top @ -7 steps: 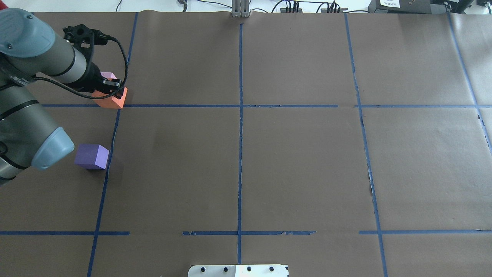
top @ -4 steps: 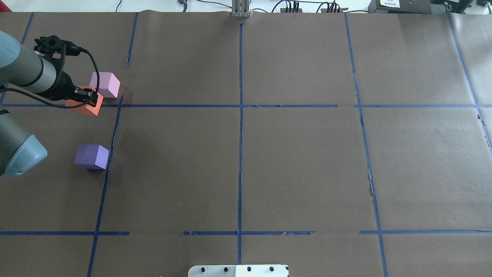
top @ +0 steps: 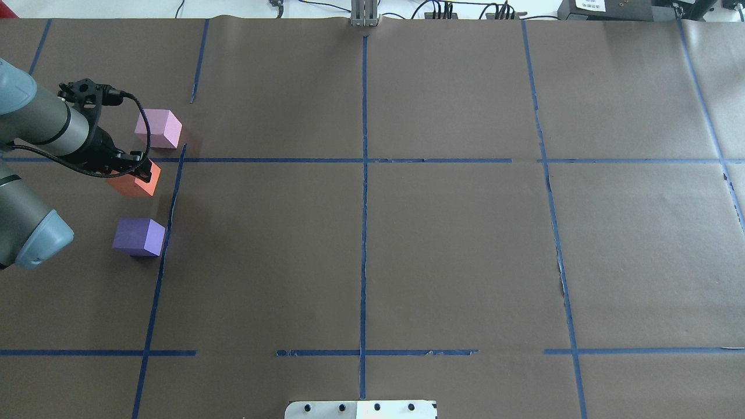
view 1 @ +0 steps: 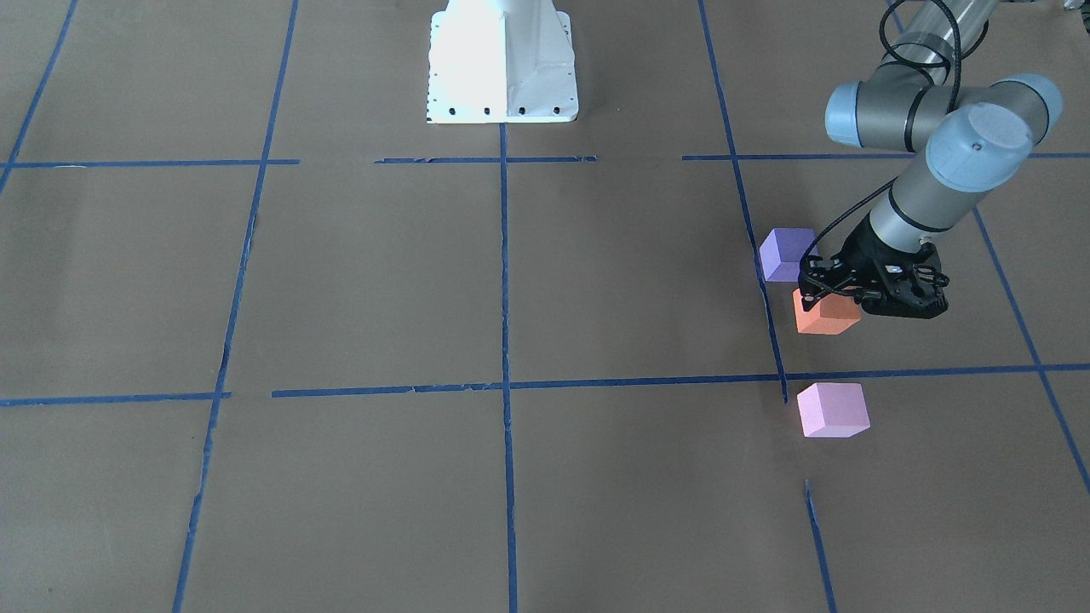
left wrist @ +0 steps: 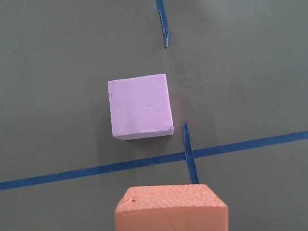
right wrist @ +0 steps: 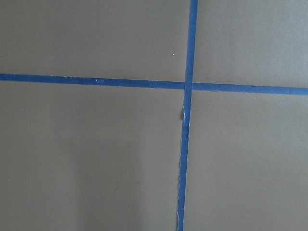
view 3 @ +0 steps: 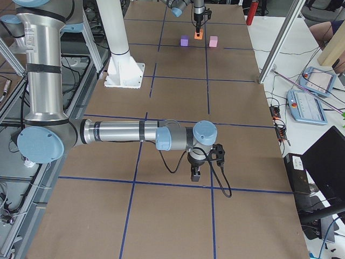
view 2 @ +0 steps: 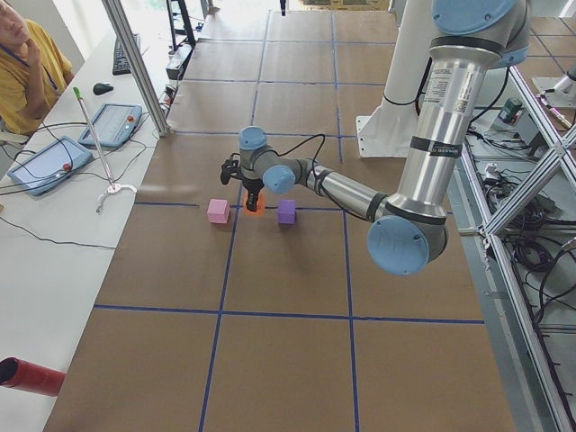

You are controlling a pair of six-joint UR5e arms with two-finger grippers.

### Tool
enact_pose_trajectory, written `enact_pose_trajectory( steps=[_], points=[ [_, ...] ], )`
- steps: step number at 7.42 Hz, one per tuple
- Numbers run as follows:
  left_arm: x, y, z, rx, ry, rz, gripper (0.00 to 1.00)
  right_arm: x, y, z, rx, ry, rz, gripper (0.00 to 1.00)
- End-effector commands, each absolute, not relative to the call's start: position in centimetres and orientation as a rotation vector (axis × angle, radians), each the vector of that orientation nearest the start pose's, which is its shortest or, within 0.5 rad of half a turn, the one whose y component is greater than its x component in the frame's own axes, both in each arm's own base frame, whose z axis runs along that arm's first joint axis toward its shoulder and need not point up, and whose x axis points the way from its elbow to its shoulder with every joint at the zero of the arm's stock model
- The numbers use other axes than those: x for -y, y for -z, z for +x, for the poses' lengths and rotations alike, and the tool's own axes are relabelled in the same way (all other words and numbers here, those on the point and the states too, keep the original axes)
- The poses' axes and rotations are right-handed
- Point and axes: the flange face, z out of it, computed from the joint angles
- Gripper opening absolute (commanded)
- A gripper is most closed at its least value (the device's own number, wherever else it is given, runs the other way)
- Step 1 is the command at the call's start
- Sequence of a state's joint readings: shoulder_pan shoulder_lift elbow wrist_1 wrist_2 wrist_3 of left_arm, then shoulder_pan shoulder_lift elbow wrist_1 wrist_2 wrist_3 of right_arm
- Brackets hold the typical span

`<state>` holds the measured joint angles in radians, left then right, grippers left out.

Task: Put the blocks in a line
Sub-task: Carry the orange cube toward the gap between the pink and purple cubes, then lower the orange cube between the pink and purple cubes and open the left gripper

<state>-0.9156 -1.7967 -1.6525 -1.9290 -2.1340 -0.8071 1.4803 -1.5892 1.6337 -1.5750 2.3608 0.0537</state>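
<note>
Left gripper (view 1: 830, 298): you will find it low over the brown paper (top: 454, 256), its fingers clamped on the orange block (view 1: 828, 317).
Orange block: it sits directly under the gripper, in its hold. Its underside is clear of the paper.
Pink block (view 1: 833, 409): this lies ahead of the left gripper, on the side away from the robot's base. It is apart from the orange block and just across the blue tape line (left wrist: 144, 163). In the left wrist view it stands a little left of straight ahead.
Violet block (view 1: 785, 253): this is on the gripper's other side, toward the base, near the orange block but not touching it.
Row: the orange block is between the other two, all three roughly in one line.
Right gripper (view 3: 195, 174): it is well apart from the blocks, pointing down over a tape crossing (right wrist: 186, 85). You cannot tell whether its fingers are apart or together.
</note>
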Motion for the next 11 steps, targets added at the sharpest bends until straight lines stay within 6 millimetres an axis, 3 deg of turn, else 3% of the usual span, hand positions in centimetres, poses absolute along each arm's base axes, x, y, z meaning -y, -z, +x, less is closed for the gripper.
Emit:
enact_pose_trajectory(
  steps=[1, 3, 5, 11],
  points=[
    [52.8, -47.7, 31.1, -0.837, -0.033, 0.11, 0.15, 49.0, -63.6, 1.8, 0.791, 0.051, -0.019, 1.0],
    [54.3, -47.0, 32.6, -0.832, 0.003, 0.107, 0.16, 49.0, -63.6, 1.8, 0.791, 0.051, -0.018, 1.0],
    [53.9, -47.7, 33.9, -0.822, 0.0, 0.1, 0.17, 49.0, -63.6, 1.8, 0.791, 0.051, -0.019, 1.0],
    [53.8, -48.2, 33.9, -0.817, 0.001, 0.096, 0.21, 49.0, -63.6, 1.8, 0.791, 0.051, -0.018, 1.0]
  ],
)
